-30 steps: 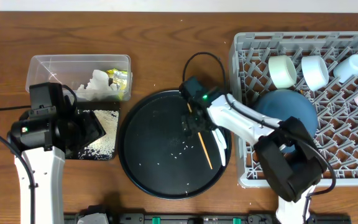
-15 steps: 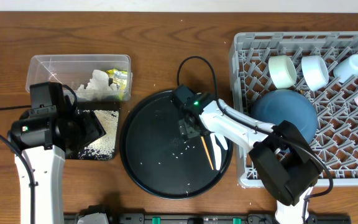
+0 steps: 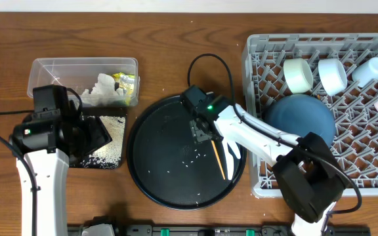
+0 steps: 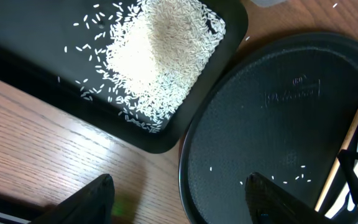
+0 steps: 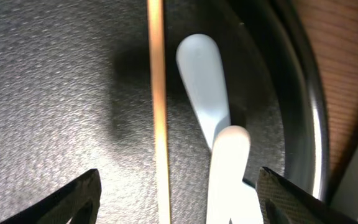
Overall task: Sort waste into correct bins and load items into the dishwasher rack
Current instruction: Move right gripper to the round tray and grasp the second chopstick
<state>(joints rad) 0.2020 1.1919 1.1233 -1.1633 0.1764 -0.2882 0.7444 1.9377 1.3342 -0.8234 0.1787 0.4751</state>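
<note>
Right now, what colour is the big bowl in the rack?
Dark blue. The bowl shows best in the overhead view.

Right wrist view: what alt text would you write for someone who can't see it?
A wooden chopstick and a white spoon lie side by side on the round black tray. The right gripper hangs open over them, a finger at each lower corner.
</note>
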